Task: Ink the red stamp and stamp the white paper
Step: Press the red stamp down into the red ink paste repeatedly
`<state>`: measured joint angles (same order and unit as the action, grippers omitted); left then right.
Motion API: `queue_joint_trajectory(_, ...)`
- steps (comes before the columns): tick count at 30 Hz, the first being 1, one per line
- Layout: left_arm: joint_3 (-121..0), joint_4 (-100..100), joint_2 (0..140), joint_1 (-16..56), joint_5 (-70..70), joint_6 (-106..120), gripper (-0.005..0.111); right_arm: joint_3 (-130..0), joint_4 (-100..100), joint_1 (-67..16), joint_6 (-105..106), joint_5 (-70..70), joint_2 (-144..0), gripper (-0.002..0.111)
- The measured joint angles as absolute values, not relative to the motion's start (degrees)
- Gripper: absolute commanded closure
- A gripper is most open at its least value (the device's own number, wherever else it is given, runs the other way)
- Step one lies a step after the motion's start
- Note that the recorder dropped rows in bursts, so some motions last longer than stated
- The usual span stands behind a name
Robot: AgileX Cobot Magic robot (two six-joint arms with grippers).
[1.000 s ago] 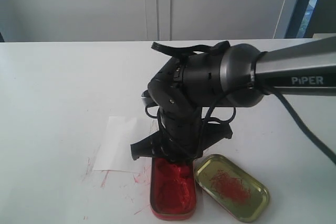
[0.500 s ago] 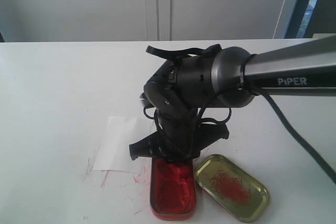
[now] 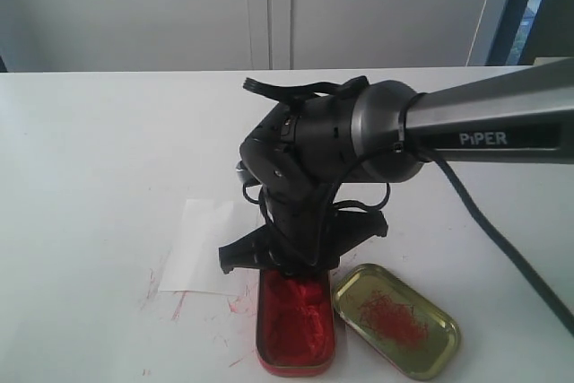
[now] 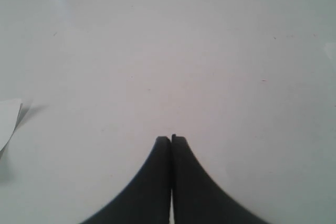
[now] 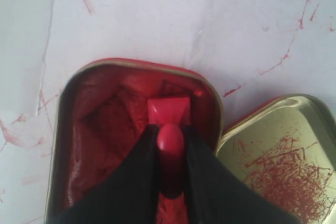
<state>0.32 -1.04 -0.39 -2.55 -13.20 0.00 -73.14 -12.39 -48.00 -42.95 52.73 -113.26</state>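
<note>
The left gripper (image 4: 171,139) hovers over bare white table (image 4: 173,51), its two black fingers pressed together with nothing between them; it does not show in the exterior view.

On the near left of the table, thin red ink streaks (image 3: 175,300) mark the surface just beside the near edge of the white paper (image 3: 202,241), which lies flat. Right of the paper, the right arm (image 3: 359,132) reaches in from the right and points its gripper (image 5: 169,132) straight down over the red ink tin (image 3: 296,329). The fingers clamp the knob of the red stamp (image 5: 168,112), whose blocky base sits inside the tin at the red paste; whether it presses into it, I cannot tell. Just right of the tin lies the gold lid (image 3: 396,318), smeared with red inside, its edge touching or nearly touching the tin.
</note>
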Motion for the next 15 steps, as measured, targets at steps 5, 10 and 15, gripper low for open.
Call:
queue_joint_trajectory(5, 0.32, -1.04, -0.39, -2.55, -13.2, 0.0, 0.107, -73.69, -12.52, -48.0, -42.18, 53.45, -114.15, 0.108)
queue_joint_trajectory(10, 0.32, -1.04, -0.39, -2.55, -13.2, 0.0, 0.107, -72.67, -12.4, -48.0, -41.42, 52.37, -114.27, 0.108)
queue_joint_trajectory(15, 0.32, -1.04, -0.39, -2.55, -13.2, 0.0, 0.107, -71.14, -12.4, -48.0, -41.42, 50.68, -113.67, 0.108)
